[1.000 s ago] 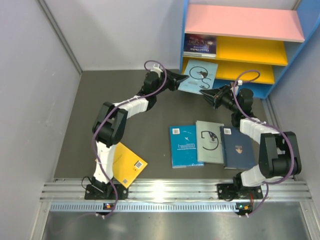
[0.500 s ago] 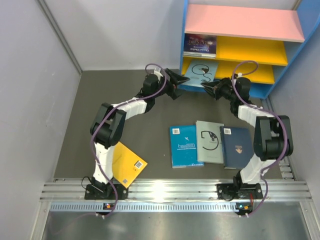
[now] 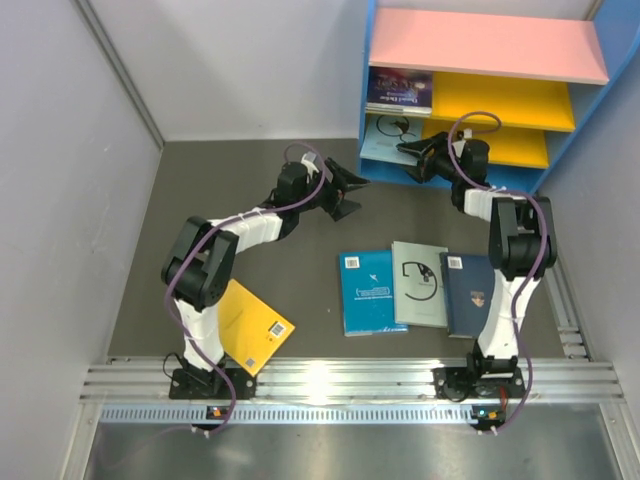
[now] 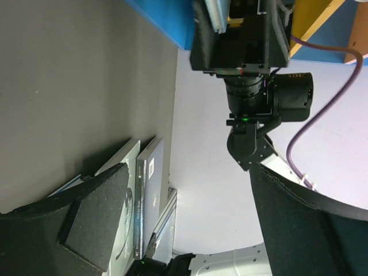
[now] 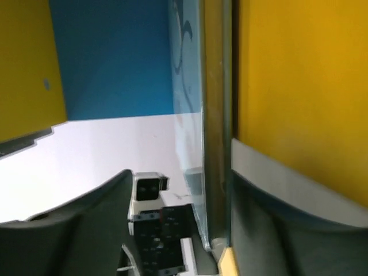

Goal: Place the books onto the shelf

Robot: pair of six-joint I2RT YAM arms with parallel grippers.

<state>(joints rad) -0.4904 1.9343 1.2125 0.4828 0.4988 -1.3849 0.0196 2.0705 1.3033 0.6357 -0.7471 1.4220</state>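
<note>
While the left pincer (image 3: 352,196) gapes empty, the right pincer (image 3: 405,162) stands spread astride the thin light-blue paperback (image 3: 380,130) on the lower yellow shelf board (image 3: 505,145).

books (image 3: 372,290): 6 (2 shelved, 4 on table (image 3: 230,180)) | shelf (image 3: 488,45): 1 | robot arms (image 3: 250,225): 2

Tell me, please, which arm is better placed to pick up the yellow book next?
Left, I think. The yellow book lies by the left arm's base, and the left gripper is open and empty. The right gripper is at the shelf, straddling the light blue book.
</note>
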